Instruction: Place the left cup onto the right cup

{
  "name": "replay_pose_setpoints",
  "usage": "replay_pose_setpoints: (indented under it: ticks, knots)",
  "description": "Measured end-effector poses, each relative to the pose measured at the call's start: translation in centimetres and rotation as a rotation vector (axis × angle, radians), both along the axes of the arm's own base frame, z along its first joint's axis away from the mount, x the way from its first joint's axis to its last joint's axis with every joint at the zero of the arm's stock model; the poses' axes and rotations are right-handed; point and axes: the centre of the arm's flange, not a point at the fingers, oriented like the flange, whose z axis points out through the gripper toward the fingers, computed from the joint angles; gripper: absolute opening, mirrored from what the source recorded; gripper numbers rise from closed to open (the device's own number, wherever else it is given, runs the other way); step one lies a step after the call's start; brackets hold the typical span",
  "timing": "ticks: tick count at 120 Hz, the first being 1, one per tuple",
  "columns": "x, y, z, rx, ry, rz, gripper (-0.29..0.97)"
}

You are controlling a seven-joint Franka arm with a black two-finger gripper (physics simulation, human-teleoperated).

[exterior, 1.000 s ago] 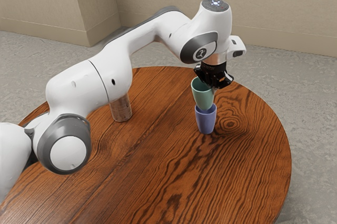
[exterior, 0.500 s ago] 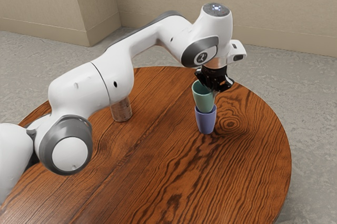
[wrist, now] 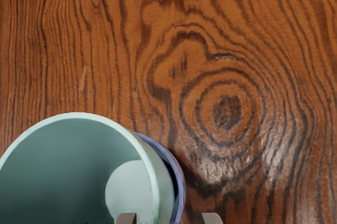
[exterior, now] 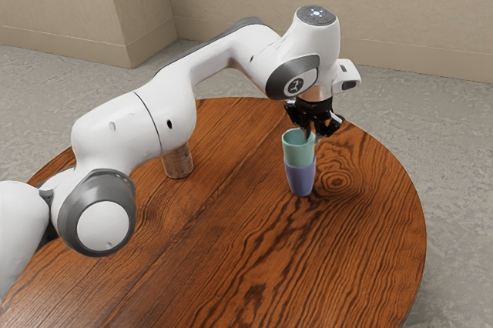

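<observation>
light: bright, soft, even — no single source | shadow: small dark patch on table [exterior: 231,266] just below gripper [exterior: 314,129] | glare: faint sheen on wood

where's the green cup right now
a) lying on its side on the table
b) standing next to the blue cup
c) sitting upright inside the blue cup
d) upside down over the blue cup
c: the green cup stands upright, mouth up, with its lower part nested in the blue cup.
</observation>
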Motion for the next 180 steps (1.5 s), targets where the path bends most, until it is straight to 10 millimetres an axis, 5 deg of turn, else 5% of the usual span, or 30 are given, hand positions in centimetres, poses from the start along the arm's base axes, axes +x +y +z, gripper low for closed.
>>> replay_pose_setpoints:
  ticks: [38, 105, 172, 180]
  knots:
    - [0.0, -0.1, 0.0, -0.001, 0.000, -0.003, 0.23]
    - [-0.1, -0.1, 0.1, 0.000, 0.000, -0.004, 0.29]
    - [-1.0, 0.0, 4.6, 0.016, -0.036, 0.001, 0.36]
    - [-1.4, 0.2, 6.6, 0.017, -0.056, 0.004, 0.37]
